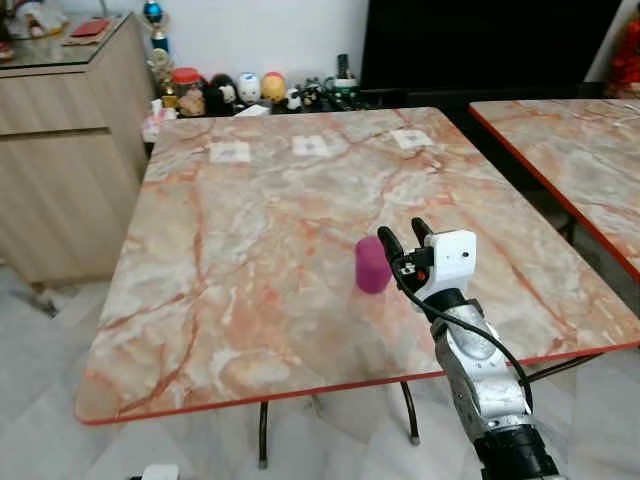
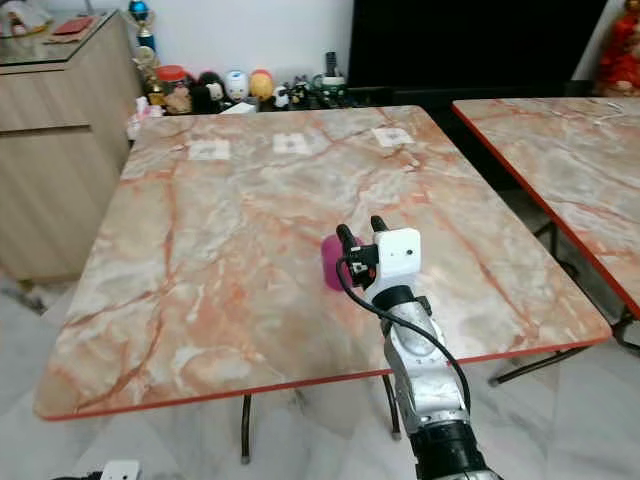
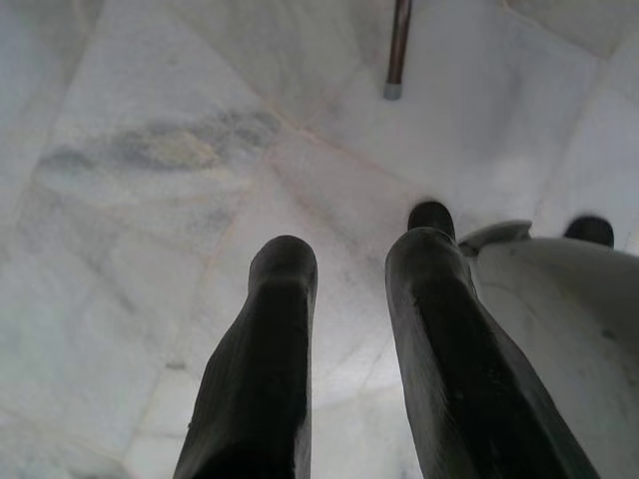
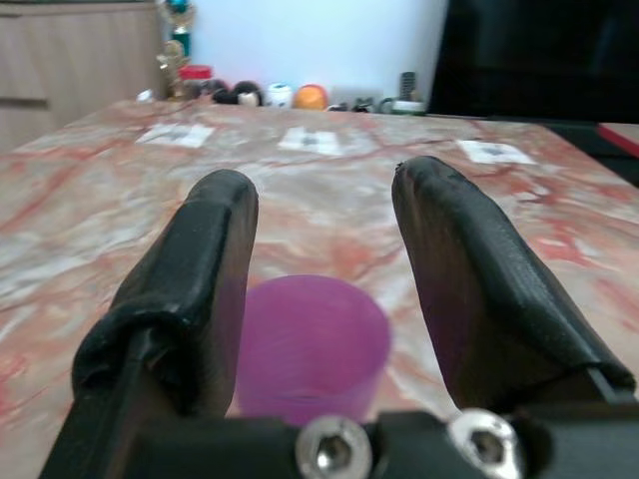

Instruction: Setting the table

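On the table (image 1: 250,260), toward the near right part of the marble top: purple cup (image 1: 372,265), standing alone, well apart from the paper tags at the far edge. Right gripper (image 1: 404,240) just beside the cup on its near right, fingers spread wide, cup sitting between them and slightly beyond in the wrist view, no contact visible. Looks like either pre-grasp or just-released; can't tell which. If grasping: push forward so the cup wall sits deep between the pads, close at mid-height, keep wrist level so the cup doesn't tip. If releasing: back straight out along finger axis, no sideways drift. Cup long axis vertical, flat top face up; open or closed end up not readable. Left gripper (image 3: 344,299) hanging idle over the floor, fingers slightly apart.
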Controlling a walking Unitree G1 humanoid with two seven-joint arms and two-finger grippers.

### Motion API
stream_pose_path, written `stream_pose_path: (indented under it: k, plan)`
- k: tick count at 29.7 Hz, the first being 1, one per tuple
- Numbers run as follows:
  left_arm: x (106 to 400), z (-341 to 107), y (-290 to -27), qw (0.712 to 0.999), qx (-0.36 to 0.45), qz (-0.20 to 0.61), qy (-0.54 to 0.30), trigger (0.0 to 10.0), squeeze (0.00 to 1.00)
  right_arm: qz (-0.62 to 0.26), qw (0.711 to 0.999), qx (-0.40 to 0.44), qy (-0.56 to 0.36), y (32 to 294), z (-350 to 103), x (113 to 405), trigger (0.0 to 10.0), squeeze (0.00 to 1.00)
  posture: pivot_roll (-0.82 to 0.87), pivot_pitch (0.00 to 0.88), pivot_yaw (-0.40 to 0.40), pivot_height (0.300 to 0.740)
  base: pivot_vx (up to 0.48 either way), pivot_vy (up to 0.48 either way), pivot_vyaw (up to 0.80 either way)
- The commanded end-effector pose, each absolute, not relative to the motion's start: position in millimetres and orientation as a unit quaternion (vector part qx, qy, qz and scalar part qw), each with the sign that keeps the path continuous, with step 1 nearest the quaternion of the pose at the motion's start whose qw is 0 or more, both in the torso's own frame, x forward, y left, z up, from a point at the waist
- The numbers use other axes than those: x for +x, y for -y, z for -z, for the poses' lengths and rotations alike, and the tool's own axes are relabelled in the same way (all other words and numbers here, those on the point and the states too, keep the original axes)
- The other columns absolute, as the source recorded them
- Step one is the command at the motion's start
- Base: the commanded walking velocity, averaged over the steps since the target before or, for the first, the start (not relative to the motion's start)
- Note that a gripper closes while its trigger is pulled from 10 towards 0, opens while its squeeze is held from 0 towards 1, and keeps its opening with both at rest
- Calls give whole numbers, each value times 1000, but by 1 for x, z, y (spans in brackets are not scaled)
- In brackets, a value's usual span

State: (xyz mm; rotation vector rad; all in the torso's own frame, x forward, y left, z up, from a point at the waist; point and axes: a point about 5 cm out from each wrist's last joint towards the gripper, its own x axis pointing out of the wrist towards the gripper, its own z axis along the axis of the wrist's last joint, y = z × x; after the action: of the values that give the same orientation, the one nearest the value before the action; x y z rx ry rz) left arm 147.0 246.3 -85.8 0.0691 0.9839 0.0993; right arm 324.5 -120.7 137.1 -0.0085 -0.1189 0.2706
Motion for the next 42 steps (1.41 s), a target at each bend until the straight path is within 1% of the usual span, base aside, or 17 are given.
stream_pose_path:
  k: [1,7,10,13,19,28,41,42]
  plan:
    - [139,88,-248,873,27,-52,-484,10000,0,-143,987,-11,68,117,-143,323,10000,0,-35,5,-4,740,0,0,800]
    - [141,87,-249,873,30,-47,-484,10000,0,-138,989,4,52,117,-140,328,10000,0,-52,31,14,740,0,0,96]
    - [142,87,-250,873,31,-45,-484,10000,0,-143,989,-15,35,115,-136,333,10000,0,-44,34,17,740,0,0,0]
    - [142,87,-250,873,30,-46,-484,10000,0,-133,991,-10,24,116,-136,337,10000,0,-41,36,19,740,0,0,0]
    - [143,87,-250,874,30,-47,-483,10000,0,-113,992,-31,-45,126,-128,346,10000,0,-46,43,22,740,0,0,0]
    - [143,87,-250,874,28,-46,-484,10000,0,-107,991,-27,-71,131,-132,350,10000,0,-52,46,23,740,0,0,0]
    - [143,87,-250,874,28,-48,-483,10000,0,-142,986,-21,-84,123,-138,351,10000,0,-46,48,23,740,0,0,0]
    - [143,87,-250,874,28,-48,-483,10000,0,-144,986,-22,-85,123,-138,351,4314,0,-47,48,24,740,0,0,0]
